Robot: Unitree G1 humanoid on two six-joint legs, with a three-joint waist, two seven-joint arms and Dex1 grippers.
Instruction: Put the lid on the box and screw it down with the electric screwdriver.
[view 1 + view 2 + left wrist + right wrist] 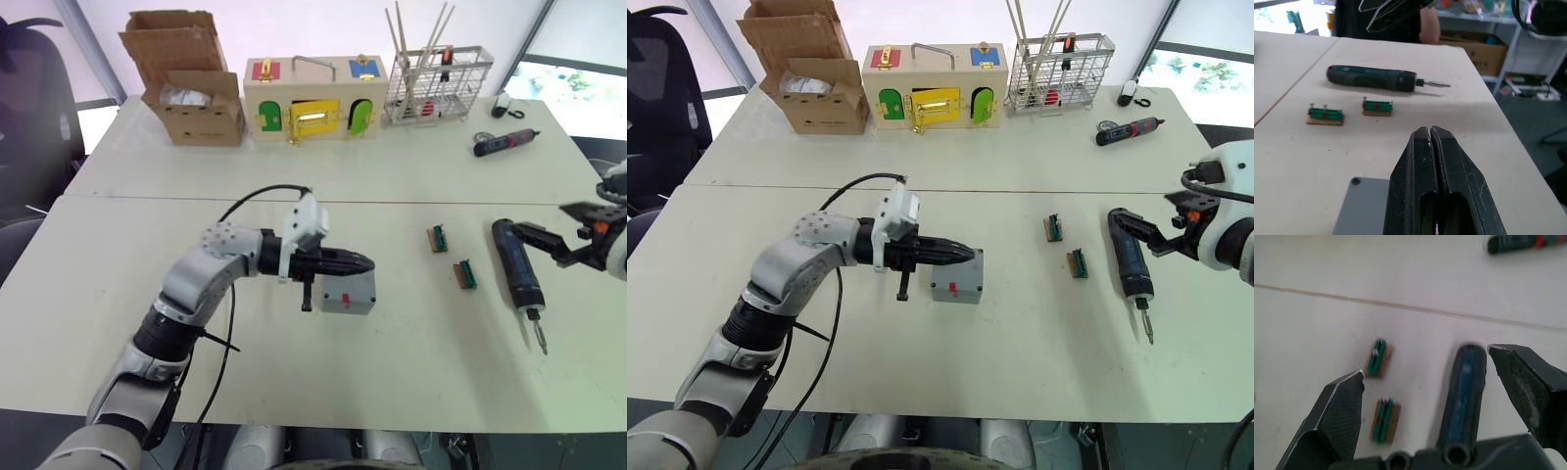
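The grey box (343, 302), with a small red mark on its front, sits mid-table. The flat grey lid (1359, 205) lies on top of it, one screw hole showing at a corner. My left gripper (367, 262) is shut with nothing in it, and its fingers (1449, 166) lie just over the lid. The black electric screwdriver (519, 274) lies on the table to the right, its bit toward the front edge. My right gripper (1426, 363) is open, still well above the screwdriver's (1464, 391) rear end.
Two small green terminal blocks (437, 238) (464, 274) lie between the box and the screwdriver. Along the far edge stand a cardboard box (186, 83), a wooden box with coloured doors (315, 98) and a wire basket (436, 83). A smaller black-and-red screwdriver (505, 142) lies at the far right.
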